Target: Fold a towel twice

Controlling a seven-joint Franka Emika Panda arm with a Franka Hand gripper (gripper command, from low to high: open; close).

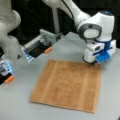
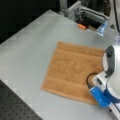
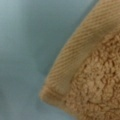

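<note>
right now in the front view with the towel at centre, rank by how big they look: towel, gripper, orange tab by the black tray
1. towel, lying flat and unfolded
2. gripper, down at the towel's far right corner; it is nearer or higher, so this is only apparent size
3. orange tab

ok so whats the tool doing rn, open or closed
tool: down at a corner of the flat towel; its state cannot be told.

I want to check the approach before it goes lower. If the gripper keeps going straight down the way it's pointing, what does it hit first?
Most likely the towel, at its far right corner in a front view. The gripper points down right over that corner, and the wrist view shows the hemmed corner close below, with the table beside it.
</note>
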